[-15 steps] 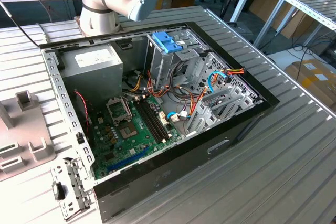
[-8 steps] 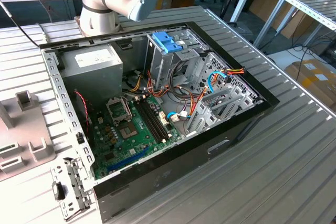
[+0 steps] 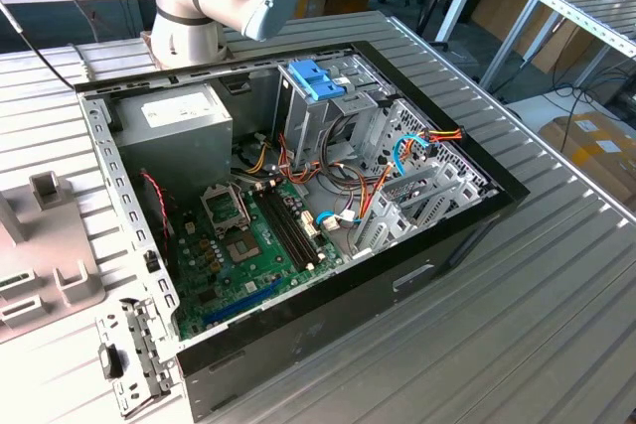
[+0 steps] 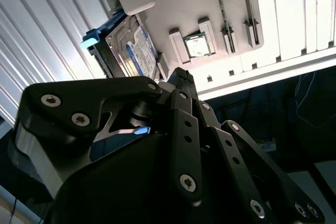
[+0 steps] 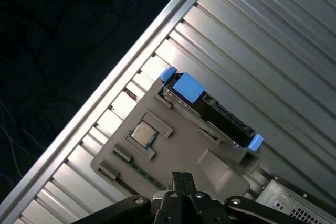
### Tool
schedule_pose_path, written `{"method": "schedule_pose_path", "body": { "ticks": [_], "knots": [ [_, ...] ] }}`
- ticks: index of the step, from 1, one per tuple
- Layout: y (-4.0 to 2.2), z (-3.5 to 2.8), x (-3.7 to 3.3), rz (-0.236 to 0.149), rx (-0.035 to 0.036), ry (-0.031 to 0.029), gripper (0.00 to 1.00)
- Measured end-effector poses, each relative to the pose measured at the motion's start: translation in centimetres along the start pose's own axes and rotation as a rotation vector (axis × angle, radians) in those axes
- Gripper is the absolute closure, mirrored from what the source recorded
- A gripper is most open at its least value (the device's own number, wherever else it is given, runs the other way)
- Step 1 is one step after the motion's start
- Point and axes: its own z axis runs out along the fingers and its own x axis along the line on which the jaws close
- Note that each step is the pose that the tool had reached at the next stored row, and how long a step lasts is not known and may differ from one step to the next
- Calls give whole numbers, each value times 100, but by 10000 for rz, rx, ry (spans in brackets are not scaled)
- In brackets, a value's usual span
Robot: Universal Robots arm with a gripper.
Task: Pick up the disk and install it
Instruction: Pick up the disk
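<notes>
Dark metal with blue rails at either end, the disk (image 5: 219, 120) stands on edge in a slot of a grey fixture plate (image 5: 178, 156) in the first wrist view. The plate lies on a ribbed metal table (image 5: 273, 51). A processor chip (image 5: 145, 133) sits in a recess of the same plate, near the disk but apart from it. The gripper (image 5: 182, 176) hangs over the plate, fingers pressed together with nothing between them, not touching the disk. In the exterior view an open computer case (image 3: 298, 330) lies on the table. Inside it are a green motherboard (image 3: 248, 245), a grey power supply (image 3: 184, 116) and a light-blue latch piece (image 3: 316, 79).
</notes>
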Motion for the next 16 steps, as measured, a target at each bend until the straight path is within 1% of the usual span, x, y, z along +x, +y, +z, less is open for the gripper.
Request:
{"method": "schedule_pose_path", "body": {
  "ticks": [3, 12, 13, 16],
  "knots": [
    [0, 0, 0, -277, -7, 12, 89],
    [0, 0, 0, -803, -19, 35, 89],
    [0, 0, 0, -964, -24, 43, 89],
    [0, 0, 0, -1168, -29, 52, 89]
  ]
}}
